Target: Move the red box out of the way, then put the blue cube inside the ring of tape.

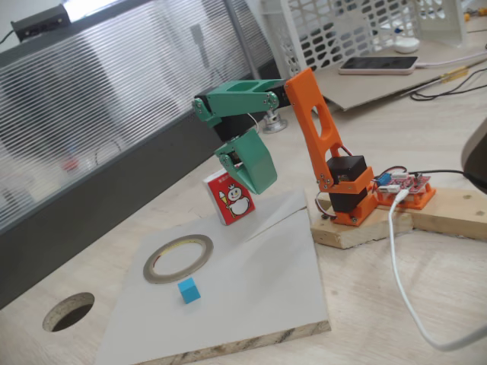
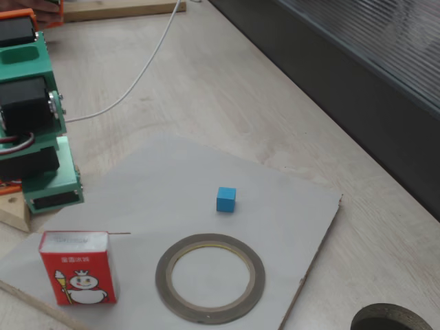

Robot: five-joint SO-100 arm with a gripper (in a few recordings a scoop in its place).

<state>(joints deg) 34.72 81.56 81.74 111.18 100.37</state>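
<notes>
The red box point(image 1: 230, 198) with a snowman on its face stands upright at the far edge of a pale board point(image 1: 259, 281). My green gripper point(image 1: 256, 185) hangs just in front of the box, to its upper right, without touching it, its jaws together and holding nothing. The ring of tape point(image 1: 179, 258) lies flat on the board in front of the box. The blue cube point(image 1: 188, 290) sits on the board just outside the ring, nearer the camera. In the other fixed view the gripper point(image 2: 55, 198) is at the left, with the red box point(image 2: 77, 268), the ring of tape point(image 2: 210, 278) and the blue cube point(image 2: 226, 199) below and right of it.
A round dark hole point(image 1: 68, 312) is cut in the table left of the board. My orange arm stands on a wooden base point(image 1: 365, 228) with a red circuit board point(image 1: 407, 188). A white cable point(image 1: 403, 281) trails right. A phone point(image 1: 378, 65) and a white crate point(image 1: 342, 26) sit behind.
</notes>
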